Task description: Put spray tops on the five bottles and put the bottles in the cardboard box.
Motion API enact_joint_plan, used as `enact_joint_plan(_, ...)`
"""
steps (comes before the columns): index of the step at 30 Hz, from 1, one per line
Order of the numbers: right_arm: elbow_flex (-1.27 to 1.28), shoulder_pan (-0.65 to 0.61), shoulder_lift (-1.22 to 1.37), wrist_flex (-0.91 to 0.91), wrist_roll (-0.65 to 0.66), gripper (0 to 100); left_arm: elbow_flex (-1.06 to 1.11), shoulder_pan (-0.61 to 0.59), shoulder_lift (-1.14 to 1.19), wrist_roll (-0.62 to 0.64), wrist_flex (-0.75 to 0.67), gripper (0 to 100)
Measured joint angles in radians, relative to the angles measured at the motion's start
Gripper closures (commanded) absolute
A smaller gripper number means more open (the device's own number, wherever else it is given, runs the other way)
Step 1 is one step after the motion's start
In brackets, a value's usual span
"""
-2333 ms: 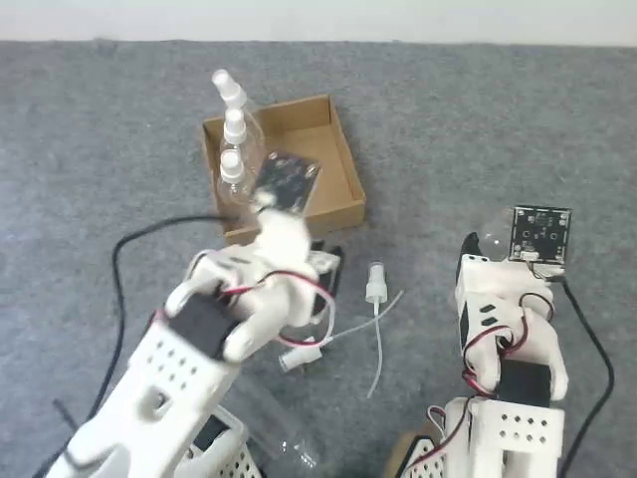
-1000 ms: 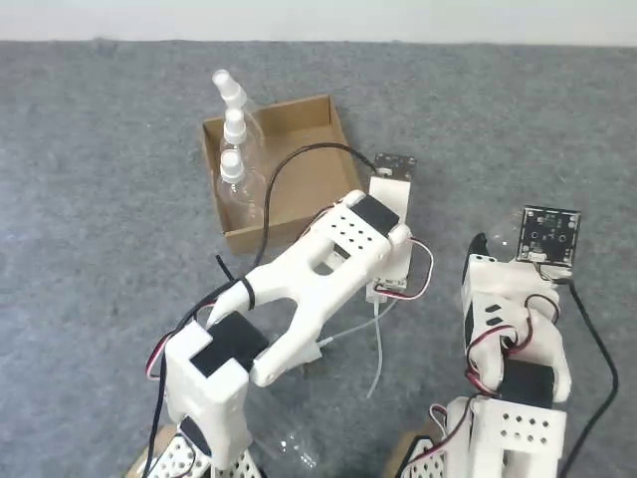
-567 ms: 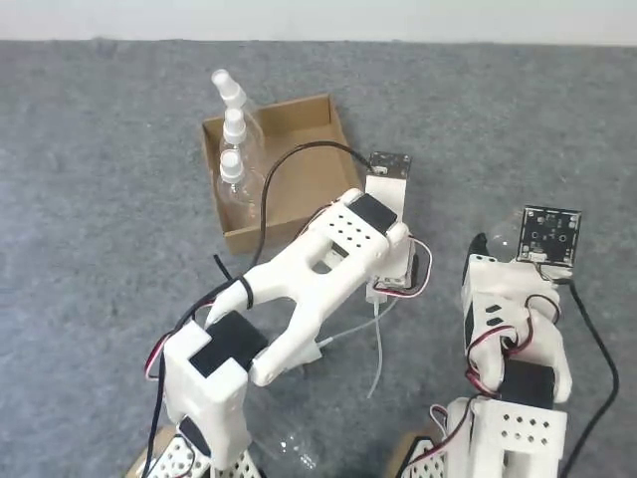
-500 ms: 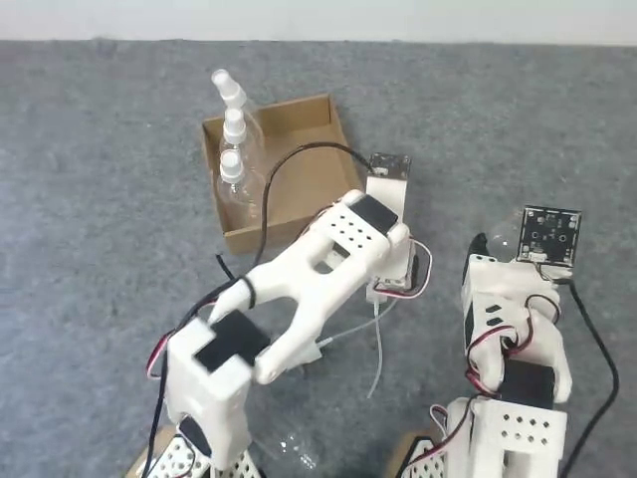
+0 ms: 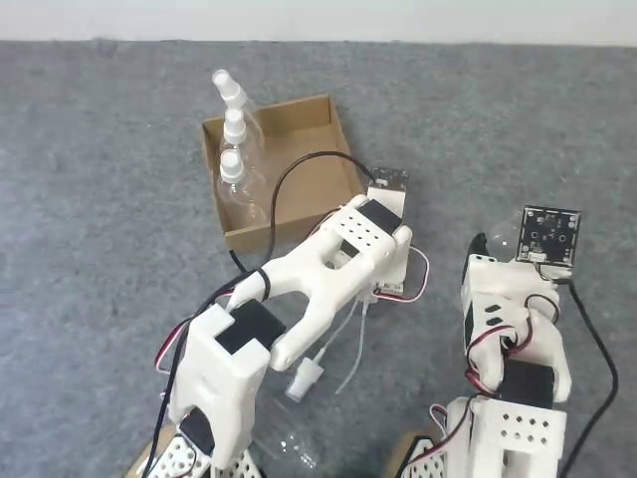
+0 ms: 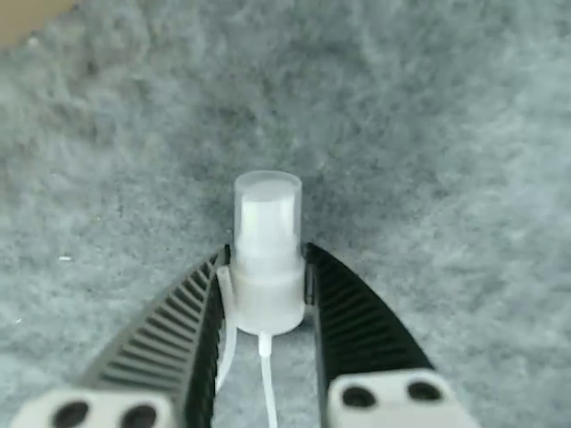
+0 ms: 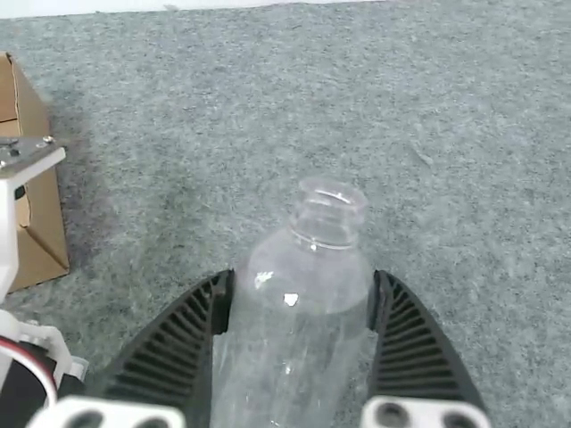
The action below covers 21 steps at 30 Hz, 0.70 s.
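The left claw point(image 6: 266, 260) grips a light, hard plastic spray top point(image 6: 267, 223) by its collar, thin tube trailing, over the worktop point(image 6: 446, 134) near the cardboard box point(image 5: 289, 115). The right claw point(image 7: 301, 283) holds an open clear bottle point(image 7: 308, 267) by its body; it looks thin-walled and slick, so a gentle squeeze suits. No writing is readable.

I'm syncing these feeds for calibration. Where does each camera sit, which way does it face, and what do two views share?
High view: fixed above the table, looking down on the cardboard box, left arm and right arm.
Left wrist view: on that wrist, facing along its own jaws at the spray top between them.
Right wrist view: on that wrist, facing along its jaws at the open bottle they hold.
Shared: high and right wrist views both show the box.
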Motion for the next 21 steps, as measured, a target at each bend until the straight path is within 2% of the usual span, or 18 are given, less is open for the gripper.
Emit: enact_joint_plan(21,0.0,0.0,0.0,0.0,0.0,88.8,-0.143,0.0,-0.018,0.0,0.232,99)
